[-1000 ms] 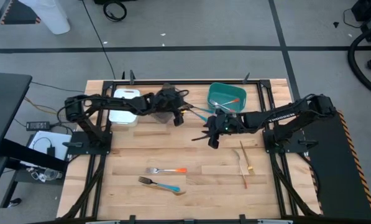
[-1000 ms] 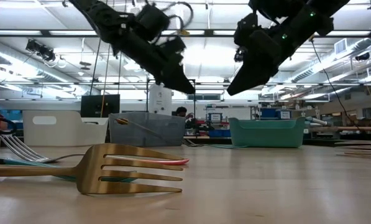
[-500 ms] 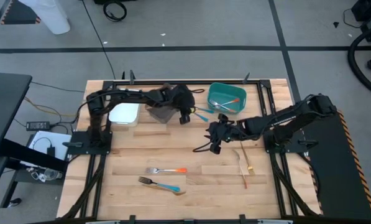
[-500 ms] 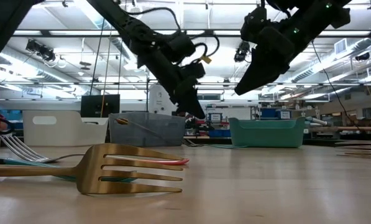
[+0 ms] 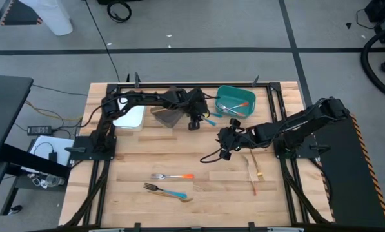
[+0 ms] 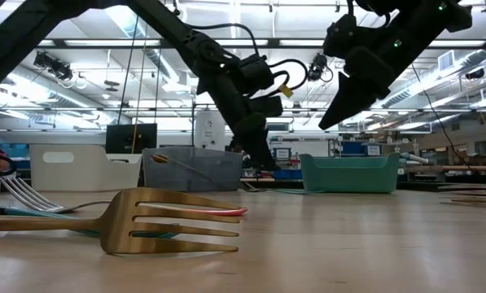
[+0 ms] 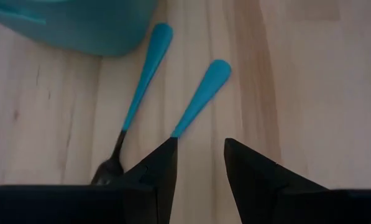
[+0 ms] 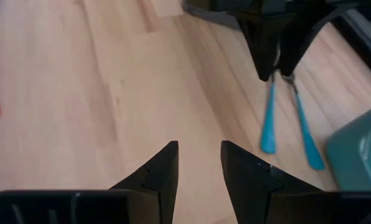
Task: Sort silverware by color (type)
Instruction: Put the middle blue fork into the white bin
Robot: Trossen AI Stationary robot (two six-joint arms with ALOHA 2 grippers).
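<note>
High view: left gripper [image 5: 197, 122] hangs just above two blue-handled forks [image 5: 211, 118] lying side by side on the bench [image 5: 140, 161], just beside the teal bin [image 5: 235, 101] near the far edge. Left wrist view shows its fingers apart, empty, with one blue handle [image 7: 201, 96] just ahead of one fingertip and the other blue handle [image 7: 146, 73] further aside. Right gripper [image 5: 225, 143] hovers mid-bench, fingers apart and holding nothing, aimed at the same pair. More silverware is loose: orange-handled fork [image 5: 171, 176] and another blue-handled one [image 5: 167, 192] near the front edge, a gold-coloured one and a red-handled one toward the right edge. Grey bin [image 5: 167, 116] and white bin [image 5: 130, 117] sit by the far left.

Risks: the two handles lie close, so closing could catch both or nudge one away; the fingers look offset from either handle, so a slim flat handle could slip out. Both arms crowd the same spot, so a bump is possible.
</note>
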